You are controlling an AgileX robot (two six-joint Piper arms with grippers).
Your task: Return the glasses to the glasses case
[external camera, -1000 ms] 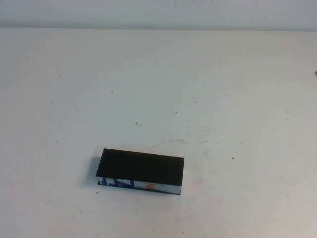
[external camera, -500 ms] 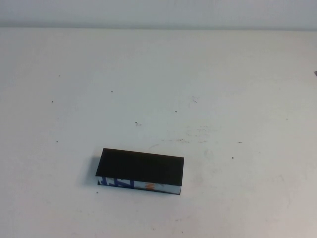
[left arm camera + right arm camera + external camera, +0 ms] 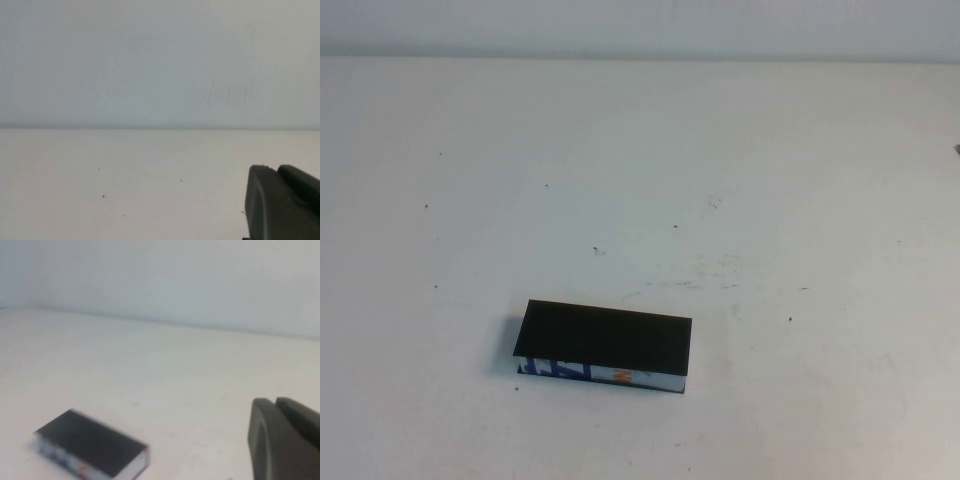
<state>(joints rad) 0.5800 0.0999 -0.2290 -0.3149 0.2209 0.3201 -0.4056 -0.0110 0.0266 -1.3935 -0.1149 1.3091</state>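
As seen from the raised camera, the arms are out of frame and only the bench and the case show.

High view, bench: a wide off-white bench with small dark specks and faint scuffs.

High view, case: the rectangular black glasses case with its flap lid down lies flat toward the near side, a little left of centre; its white front edge with blue and orange print faces the camera.

High view, glasses: the spectacles are not visible; whether they are inside the closed case cannot be told.

Left wrist view, gripper: a dark grey part of the left gripper shows at the frame's corner, above bare bench with a pale wall behind; whether its jaws are apart or together cannot be told.

Right wrist view, gripper: a dark grey part of the right gripper shows at the corner, well apart from the case; its jaws' state cannot be told.

Right wrist view, case: the glasses case lies closed on the bench, blurred.
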